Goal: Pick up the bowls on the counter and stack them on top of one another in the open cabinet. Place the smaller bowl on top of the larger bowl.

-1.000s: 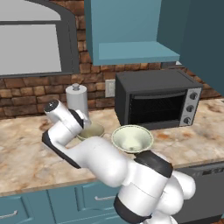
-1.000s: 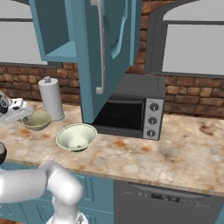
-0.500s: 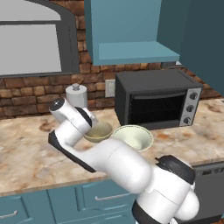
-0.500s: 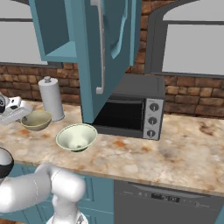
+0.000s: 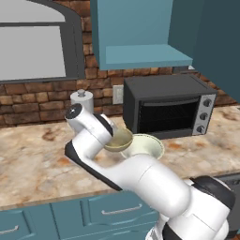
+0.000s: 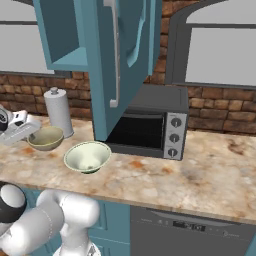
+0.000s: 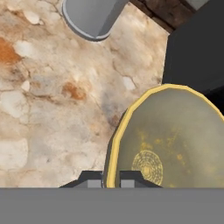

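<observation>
The gripper (image 7: 110, 180) is pinching the rim of the small yellow bowl (image 7: 168, 140), one finger on each side, just off the counter (image 7: 48, 109) beside the pale bowl (image 6: 87, 156), presumably heading for that larger bowl.

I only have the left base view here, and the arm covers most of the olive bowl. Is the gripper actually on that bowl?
Observer: In the hand view the two fingertips straddle the smaller bowl's yellow rim, one on each side.
Operator: Is the larger bowl clear of it?
Observer: In the right base view the larger bowl stands apart on the counter, a strip of marble between them.
Operator: And the cabinet?
Observer: Its door hangs open over the toaster oven.
</observation>
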